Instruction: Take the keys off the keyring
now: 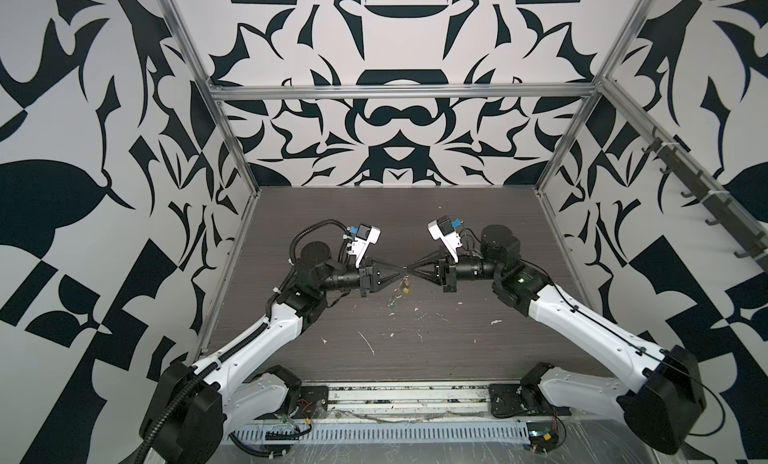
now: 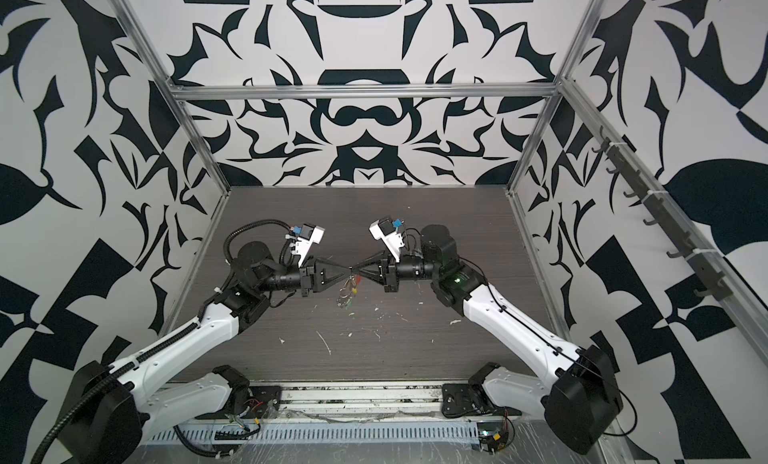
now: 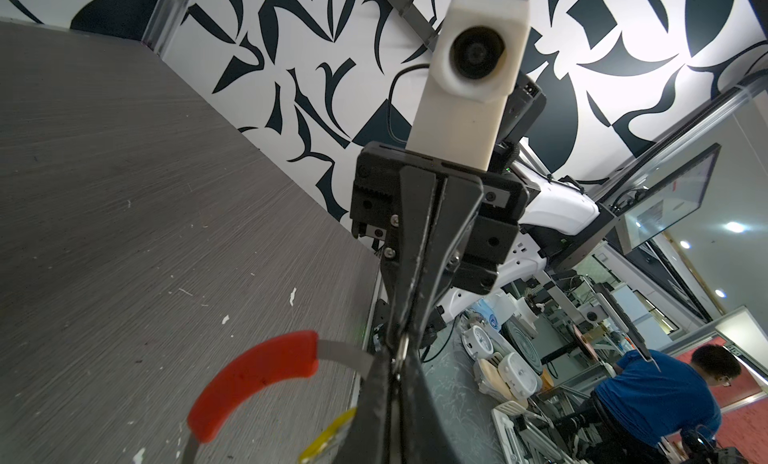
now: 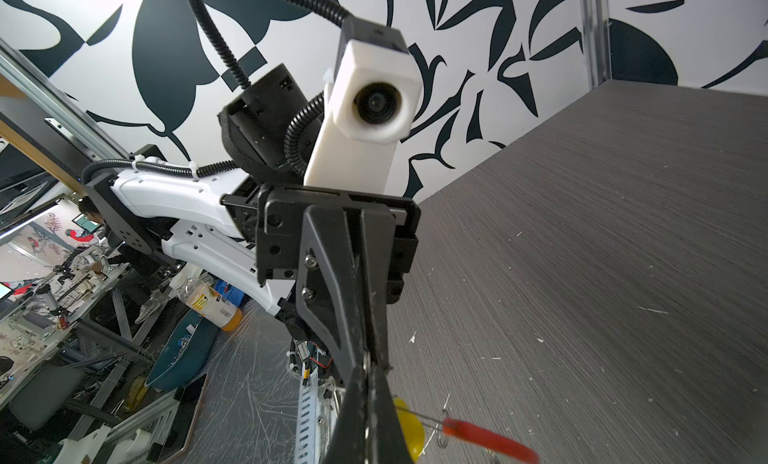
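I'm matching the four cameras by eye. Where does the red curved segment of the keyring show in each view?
In a top view: red segment, a tiny fleck just under where left gripper and right gripper meet.
In a top view: same spot, slightly clearer.
Left wrist: big arc over the table.
Right wrist: blurred bar over the table.
Shared landmark: the yellow tag beside it, in all four.

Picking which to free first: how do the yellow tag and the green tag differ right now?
The yellow tag hangs high in the bunch, the green tag at its low end. The yellow tag shows in both wrist views, the green tag in neither. Both are small coloured tags hanging from the keyring.
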You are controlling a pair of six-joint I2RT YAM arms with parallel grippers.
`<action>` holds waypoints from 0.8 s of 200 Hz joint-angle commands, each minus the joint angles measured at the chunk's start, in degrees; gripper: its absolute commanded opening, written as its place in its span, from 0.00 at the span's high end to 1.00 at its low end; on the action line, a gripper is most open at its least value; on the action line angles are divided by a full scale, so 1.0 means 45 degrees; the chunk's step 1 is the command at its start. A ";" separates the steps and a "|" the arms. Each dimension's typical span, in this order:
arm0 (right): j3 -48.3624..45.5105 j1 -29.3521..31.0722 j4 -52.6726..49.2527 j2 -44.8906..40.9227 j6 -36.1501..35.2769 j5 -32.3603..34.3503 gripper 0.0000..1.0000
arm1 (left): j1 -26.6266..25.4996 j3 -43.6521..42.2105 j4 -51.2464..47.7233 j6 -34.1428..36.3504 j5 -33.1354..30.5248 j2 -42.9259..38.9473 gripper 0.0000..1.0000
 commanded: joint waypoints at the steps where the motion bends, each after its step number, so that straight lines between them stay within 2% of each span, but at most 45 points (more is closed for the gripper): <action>1: 0.0652 0.0135 0.0816 -0.0100 0.0113 0.0048 1.00 | -0.0085 0.0347 0.0336 -0.0008 -0.0018 -0.0087 0.96; 13: 0.0618 0.0130 0.0816 -0.0138 0.0177 0.0300 1.00 | -0.0119 0.0337 0.0443 -0.0030 -0.0163 -0.0087 1.00; 42: 0.0579 0.0136 0.0787 -0.0420 0.0363 0.0926 0.99 | -0.0158 0.0126 0.0922 -0.0164 -0.0650 -0.0178 1.00; 84: 0.0248 0.0157 0.1061 -0.1116 0.0813 0.2484 0.73 | -0.0177 -0.0154 0.1469 -0.0208 -0.1680 -0.0483 1.00; 105: -0.0398 0.0160 0.1626 -0.1659 0.1357 0.4337 0.58 | -0.0178 -0.0320 0.1720 -0.0177 -0.2458 -0.0703 1.00; 120: -0.1080 0.0169 0.2358 -0.2098 0.1779 0.5686 0.43 | -0.0178 -0.0429 0.1944 -0.0169 -0.2944 -0.0850 1.00; 133: -0.1511 0.0170 0.2685 -0.2450 0.1741 0.6294 0.31 | -0.0197 -0.0496 0.2111 -0.0160 -0.3340 -0.0974 1.00; 160: -0.1232 0.0174 0.2031 -0.2574 0.1164 0.6076 0.30 | -0.0331 -0.0520 0.2393 -0.0152 -0.3914 -0.1168 1.00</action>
